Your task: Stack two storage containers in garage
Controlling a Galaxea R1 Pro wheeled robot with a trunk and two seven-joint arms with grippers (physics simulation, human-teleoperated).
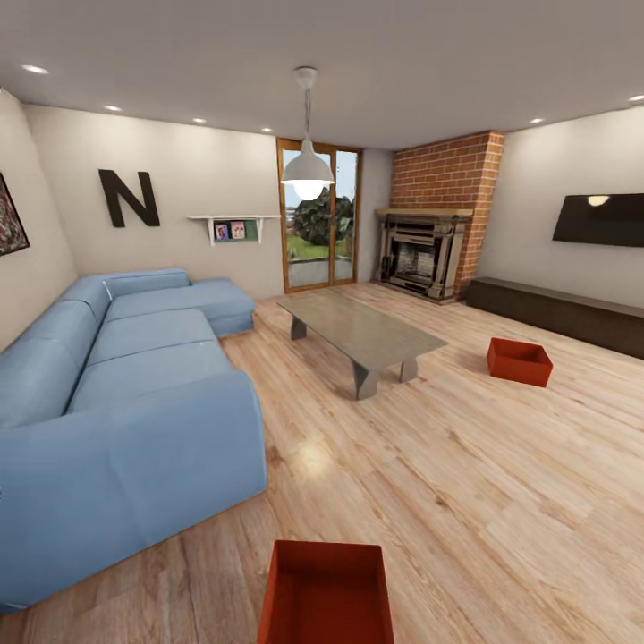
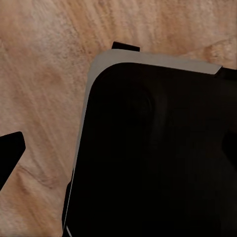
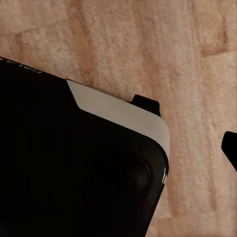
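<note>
I am in the living room. One red-orange storage container (image 1: 326, 592) sits open-top on the wood plank floor right in front of me, at the lower middle of the head view. The second storage container (image 1: 519, 360) rests on the planks farther off to the right, past the grey low table (image 1: 362, 333). In the left wrist view a single dark fingertip (image 2: 10, 155) pokes in beside my black, grey-edged base (image 2: 148, 148). The right wrist view likewise has one dark fingertip (image 3: 230, 148) over bare planks. The garage is out of view.
A large blue sectional sofa (image 1: 116, 394) fills the left side. A brick fireplace (image 1: 429, 250) and a glass door (image 1: 317, 219) stand at the back. A dark low cabinet (image 1: 563, 313) under a wall TV runs along the right wall. Open wood floor lies between the containers.
</note>
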